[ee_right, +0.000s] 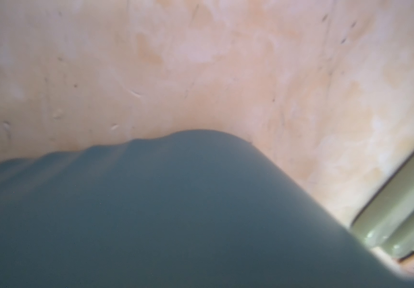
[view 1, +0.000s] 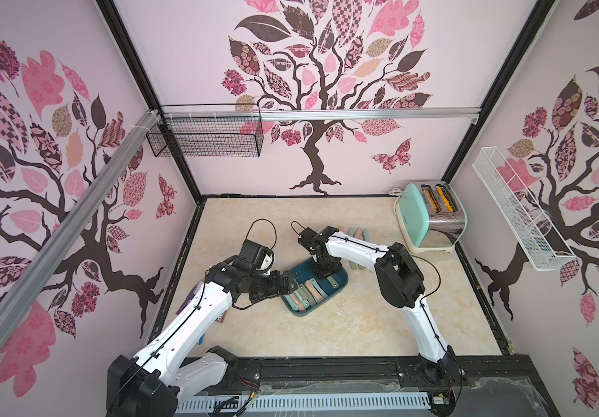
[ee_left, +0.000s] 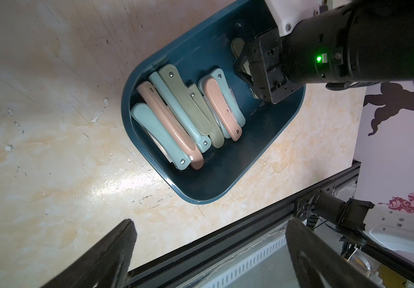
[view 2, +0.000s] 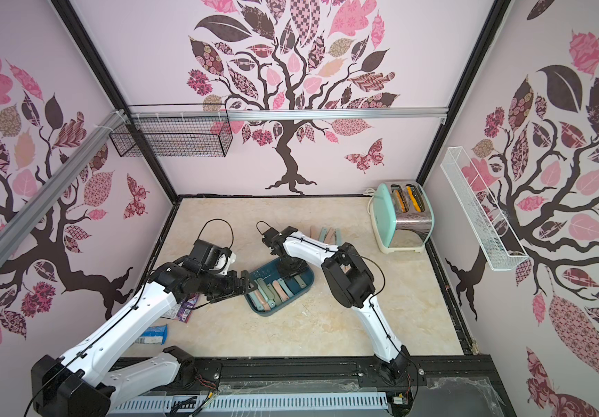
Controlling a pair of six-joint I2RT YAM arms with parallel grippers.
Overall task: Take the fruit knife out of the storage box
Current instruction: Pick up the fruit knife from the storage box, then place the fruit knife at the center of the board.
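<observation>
The right gripper (view 1: pixel 321 273) is low in the storage box (view 1: pixel 343 282), over an olive fruit knife (ee_left: pixel 237 47); I cannot tell whether it is pinching the knife.
In a top view the box runs from 8 to 2 o'clock. The knife lies at the 2 o'clock end, directly under this gripper, and seems to point from 11 to 5 like the other knives (ee_left: pixel 176 112). The left gripper (view 1: pixel 290 284), spread wide, is at the 8 o'clock rim, so the right arm is nearer.
</observation>
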